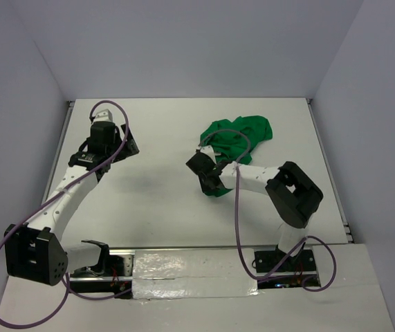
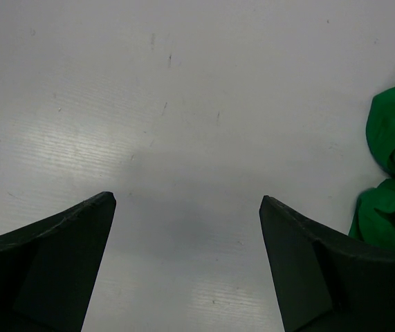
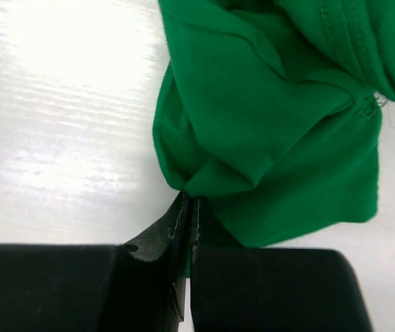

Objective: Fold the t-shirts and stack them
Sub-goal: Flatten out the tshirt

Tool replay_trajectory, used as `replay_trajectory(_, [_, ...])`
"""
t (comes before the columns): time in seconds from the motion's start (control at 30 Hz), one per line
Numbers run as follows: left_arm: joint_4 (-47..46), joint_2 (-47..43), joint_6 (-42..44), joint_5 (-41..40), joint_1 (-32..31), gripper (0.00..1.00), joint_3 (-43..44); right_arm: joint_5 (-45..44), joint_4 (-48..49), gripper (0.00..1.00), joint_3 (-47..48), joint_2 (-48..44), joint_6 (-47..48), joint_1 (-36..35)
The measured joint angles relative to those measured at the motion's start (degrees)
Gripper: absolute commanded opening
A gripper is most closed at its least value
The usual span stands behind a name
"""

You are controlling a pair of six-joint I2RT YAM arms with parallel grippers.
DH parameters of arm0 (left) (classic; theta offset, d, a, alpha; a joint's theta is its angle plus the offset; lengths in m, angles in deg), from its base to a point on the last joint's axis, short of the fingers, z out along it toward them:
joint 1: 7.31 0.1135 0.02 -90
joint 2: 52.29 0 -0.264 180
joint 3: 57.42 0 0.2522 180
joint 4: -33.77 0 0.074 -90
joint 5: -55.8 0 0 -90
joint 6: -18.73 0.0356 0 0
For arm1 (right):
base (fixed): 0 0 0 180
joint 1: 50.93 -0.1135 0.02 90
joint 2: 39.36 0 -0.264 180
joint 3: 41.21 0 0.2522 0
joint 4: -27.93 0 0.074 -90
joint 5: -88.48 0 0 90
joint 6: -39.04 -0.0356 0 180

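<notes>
**Operator:** Status of the right gripper (image 3: 187,202)?

**Technician:** The jaws are closed, pinching a small fold of the t-shirt (image 3: 273,138) at their tips. The pinch sits on the near-left edge of the garment, and the cloth bunches outward from it toward the far right.

**Operator:** Garment condition and position?

**Technician:** It is a crumpled heap, with seams and a hem turned over one another. No sleeve or collar lies flat. The heap rests on the table (image 1: 155,200), right of centre and toward the far side, partly under the right wrist.

**Operator:** And the left gripper (image 2: 187,207)?

**Technician:** The fingers are spread wide with nothing between them. It hangs over bare table at the far left, well apart from the garment. Green cloth shows only at the right margin of its wrist view.

**Operator:** Which step is in hand?

**Technician:** In my judgement, the spreading stage. Nothing is folded yet, so the task is near its start.

**Operator:** Requirement for the next move?

**Technician:** Probably a draw on the pinched edge to open the heap. The left arm would need to cross to the right and take a second hold. With only one hold, the whole bundle may drag instead of unfolding. I cannot tell whether the pinch holds one layer or several.
</notes>
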Motion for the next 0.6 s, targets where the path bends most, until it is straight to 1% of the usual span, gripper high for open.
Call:
replay_trajectory(0.13, [1.9, 0.0, -0.9, -1.7, 1.2, 0.99, 0.1, 1.9, -4.8, 0.00, 5.6, -1.6, 1.7, 0.0])
replay_trajectory(0.2, [3.9, 0.0, -2.1, -2.2, 3.8, 0.99, 0.7, 3.5, -8.5, 0.00, 13.1, -1.8, 2.9, 0.2])
replay_trajectory(0.23, [4.9, 0.1, -2.9, -2.5, 5.5, 0.99, 1.2, 4.4, -10.1, 0.00, 18.9, -1.2, 3.5, 0.2])
replay_trajectory(0.3, [6.9, 0.5, -4.5, -2.9, 9.8, 0.99, 2.4, 6.2, -12.8, 0.00, 36.9, 3.2, 4.8, 0.4])
replay_trajectory(0.33, [7.5, 0.6, -4.8, -2.9, 11.0, 0.99, 2.8, 7.0, -13.8, 0.00, 43.4, 5.2, 5.2, 0.5])
replay_trajectory(0.4, [8.9, 0.9, -5.9, -2.8, 14.1, 0.99, 3.7, 9.0, -17.0, 0.00, 63.8, 12.8, 6.0, 0.5])
replay_trajectory(0.43, [9.7, 1.0, -6.1, -2.7, 15.6, 0.99, 4.3, 10.2, -18.0, 0.00, 76.0, 17.8, 6.2, 0.6])
replay_trajectory(0.47, [10.5, 1.1, -6.3, -2.5, 16.7, 0.99, 4.8, 11.3, -18.6, 0.00, 84.8, 21.4, 6.2, 0.9])
replay_trajectory(0.5, [11.2, 1.2, -6.4, -2.2, 17.7, 0.99, 5.5, 13.3, -17.5, 0.00, 90.3, 23.4, 5.9, 1.3])
replay_trajectory(0.53, [12.0, 1.2, -6.7, -1.8, 18.7, 0.99, 6.4, 15.1, -15.5, 0.00, 89.7, 22.5, 5.2, 1.7])
replay_trajectory(0.6, [13.1, 1.3, -7.1, -1.1, 20.2, 0.99, 8.6, 18.5, -10.0, 0.00, 78.6, 15.3, 3.3, 3.3])
